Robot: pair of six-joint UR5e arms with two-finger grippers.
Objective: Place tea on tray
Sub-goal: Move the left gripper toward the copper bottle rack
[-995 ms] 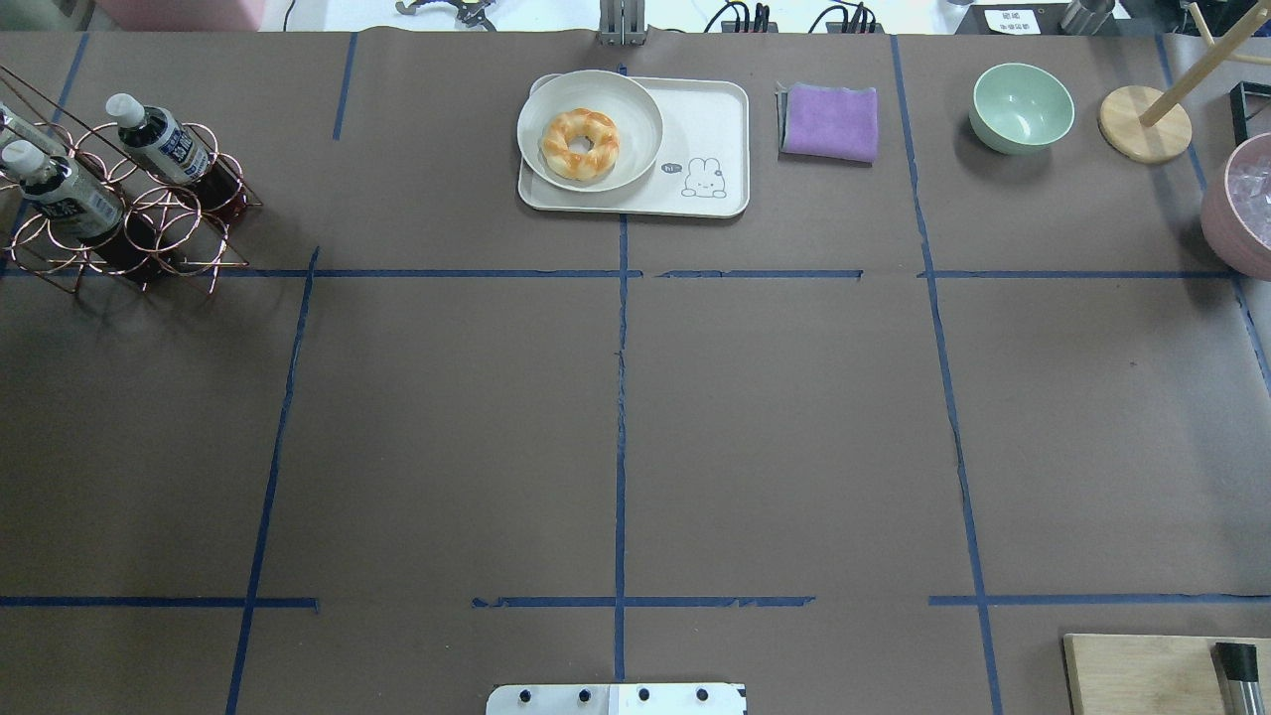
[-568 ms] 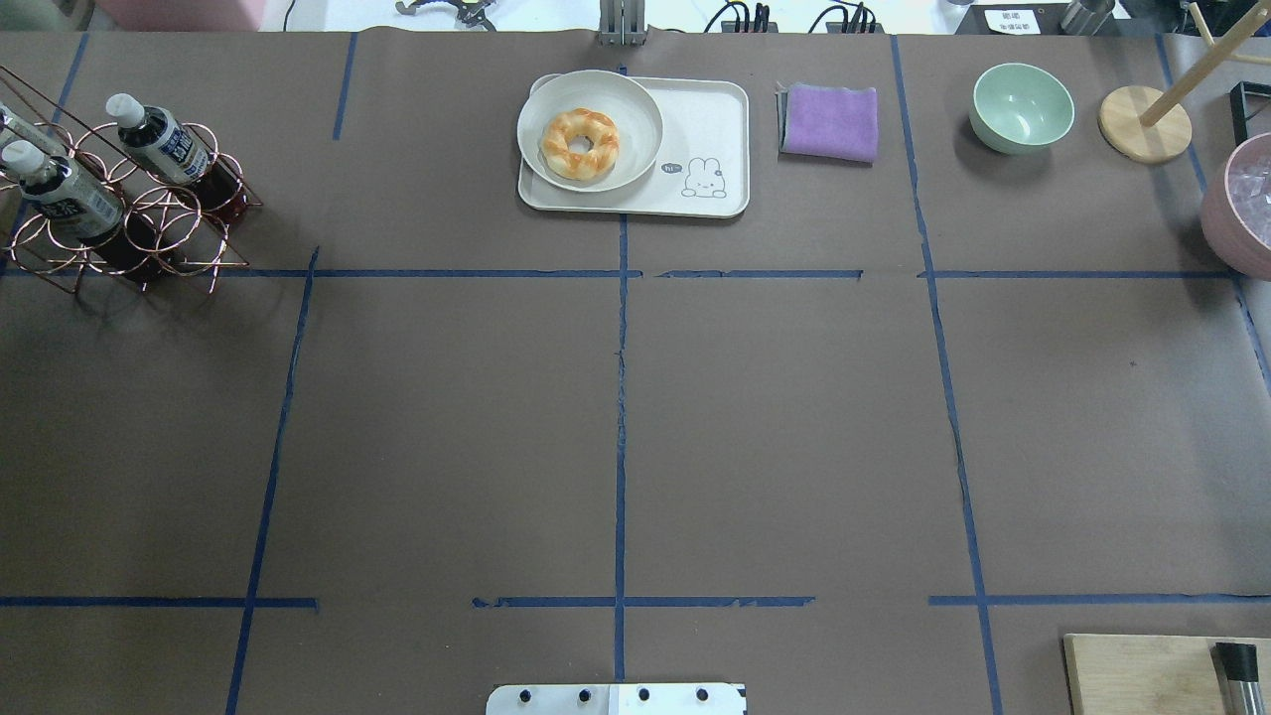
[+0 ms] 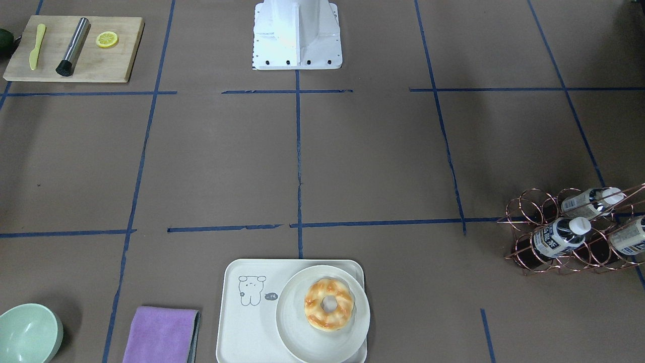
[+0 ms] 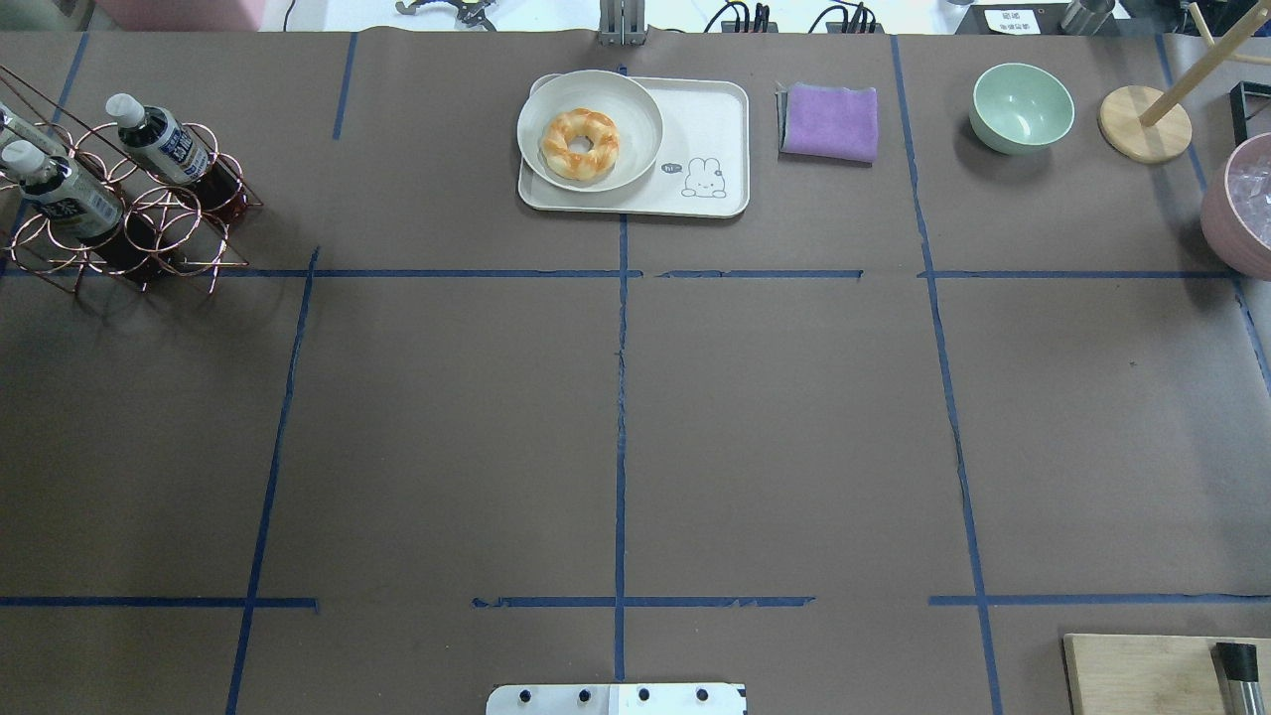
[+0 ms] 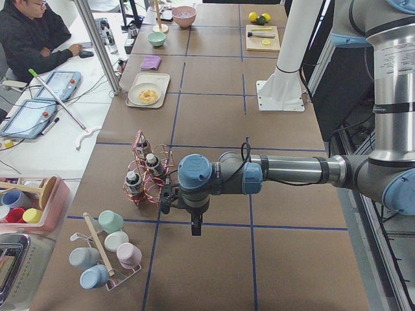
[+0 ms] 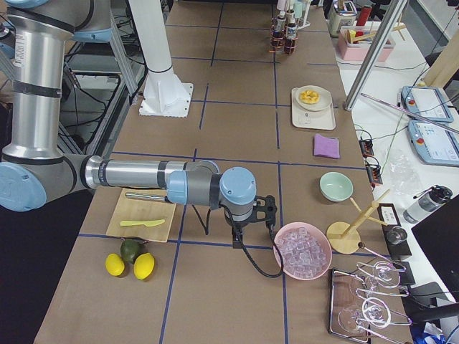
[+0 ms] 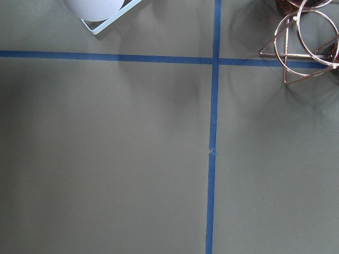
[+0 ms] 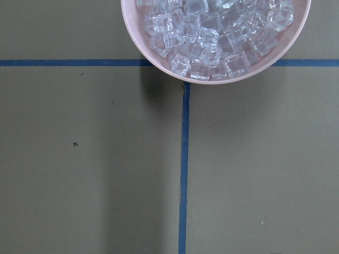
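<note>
Tea (image 4: 164, 142) stands upright in a copper wire rack (image 4: 189, 233) at the table's far left, cap pointing up, two more bottles beside it in the same rack. It is well apart from the tray (image 4: 713, 117) at the far centre. A plate (image 4: 635, 149) with a donut (image 4: 579, 145) fills the tray's left half; the right half with the drawing is bare. A purple cloth (image 4: 830, 123) and a green bowl (image 4: 1023, 107) sit to the tray's right. The left gripper (image 5: 194, 228) hangs over the table near the rack and the right gripper (image 6: 262, 211) beside the ice bowl (image 6: 283, 269). Both hold nothing, but I cannot tell how wide the fingers are on either.
</note>
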